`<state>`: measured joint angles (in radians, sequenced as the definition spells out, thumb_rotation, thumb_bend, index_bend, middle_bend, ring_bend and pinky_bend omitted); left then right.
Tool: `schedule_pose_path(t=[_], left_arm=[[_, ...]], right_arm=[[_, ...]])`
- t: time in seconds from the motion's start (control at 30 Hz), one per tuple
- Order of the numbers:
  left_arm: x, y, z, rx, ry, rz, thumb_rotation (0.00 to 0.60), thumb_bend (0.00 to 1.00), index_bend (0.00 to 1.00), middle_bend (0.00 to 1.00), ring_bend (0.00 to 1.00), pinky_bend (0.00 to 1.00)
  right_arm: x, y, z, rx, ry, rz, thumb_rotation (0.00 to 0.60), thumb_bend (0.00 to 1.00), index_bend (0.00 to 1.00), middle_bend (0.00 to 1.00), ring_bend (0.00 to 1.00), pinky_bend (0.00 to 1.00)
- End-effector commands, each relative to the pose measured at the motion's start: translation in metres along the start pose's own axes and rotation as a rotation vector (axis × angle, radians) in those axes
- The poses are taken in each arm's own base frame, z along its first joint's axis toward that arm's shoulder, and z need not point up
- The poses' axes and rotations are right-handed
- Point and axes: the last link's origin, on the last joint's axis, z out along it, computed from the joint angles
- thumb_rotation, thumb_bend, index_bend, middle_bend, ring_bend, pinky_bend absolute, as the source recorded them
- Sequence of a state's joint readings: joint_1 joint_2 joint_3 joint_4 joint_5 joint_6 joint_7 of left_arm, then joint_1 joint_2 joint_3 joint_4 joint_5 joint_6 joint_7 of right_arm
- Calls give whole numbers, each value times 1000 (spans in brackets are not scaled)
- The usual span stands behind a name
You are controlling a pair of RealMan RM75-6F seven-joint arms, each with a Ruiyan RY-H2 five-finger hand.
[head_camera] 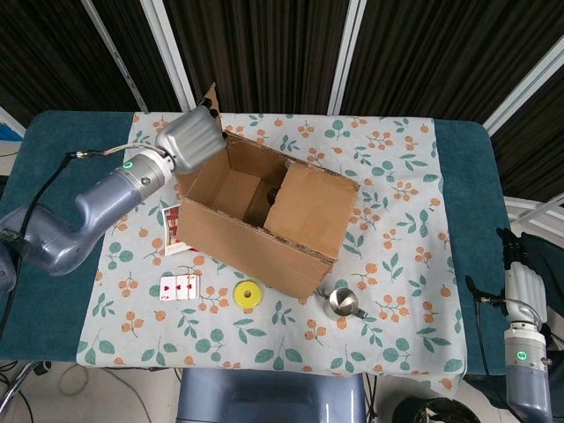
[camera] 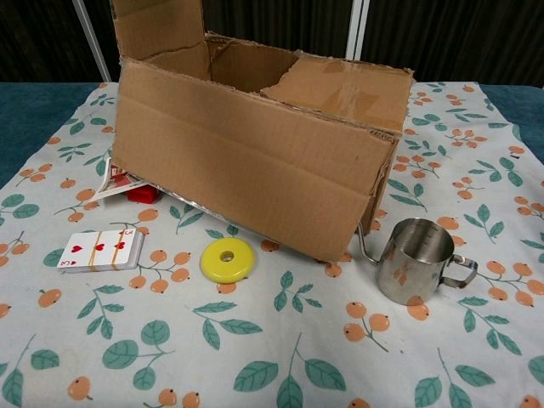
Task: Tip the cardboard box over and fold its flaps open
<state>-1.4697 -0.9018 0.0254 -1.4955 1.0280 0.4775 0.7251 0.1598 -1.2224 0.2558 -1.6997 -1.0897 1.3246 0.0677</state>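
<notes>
The cardboard box [head_camera: 264, 220] stands upright on the flowered cloth, seen from its long side in the chest view [camera: 255, 166]. Its left flap [camera: 157, 30] is raised, roughly upright. My left hand [head_camera: 189, 141] rests against that flap [head_camera: 211, 95] at the box's left rim; its fingers are hidden, and the chest view does not show the hand at all. The right flap [head_camera: 308, 207] still lies over the opening [camera: 340, 85]. My right hand [head_camera: 526, 291] hangs off the table's right side with fingers straight and nothing in it.
A deck of playing cards [head_camera: 179, 286], a yellow disc [head_camera: 248, 295] and a steel cup [head_camera: 342, 302] lie in front of the box. A red and white packet [head_camera: 174, 227] pokes out from under the box's left end.
</notes>
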Motion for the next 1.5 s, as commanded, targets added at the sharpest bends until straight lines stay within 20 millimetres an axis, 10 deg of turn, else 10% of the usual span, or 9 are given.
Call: schedule_pose_path(t=[0.03,0.5,0.67,1.0,1.5], left_arm=[[-12,-8,-11,30,-29,-11,600,1000,381,645,300,290],[-97,-14,-70,128,-240,-115,600,991,352,627,301,284],[-120,-9,-87,211,-245,-232,600,755,306,556,271,224],[-146,60,-152,448,-52,-729,600,236,5,62,6,34],[-201,138,-247,719,116,-901,600,206,0,5,0,26]], right_arm=[[0,0,0,0,-1,-1,600,354,22,3,36,245],[-2,-2,-2,3,-5,9,600,353,24,3,36,245],[-1,-2,-1,1,-3,6,600,354,24,3,36,245],[8,-11,1,39,22,-28,600,354,24,2,36,245],[37,-87,26,311,30,-228,600,355,24,3,36,245]])
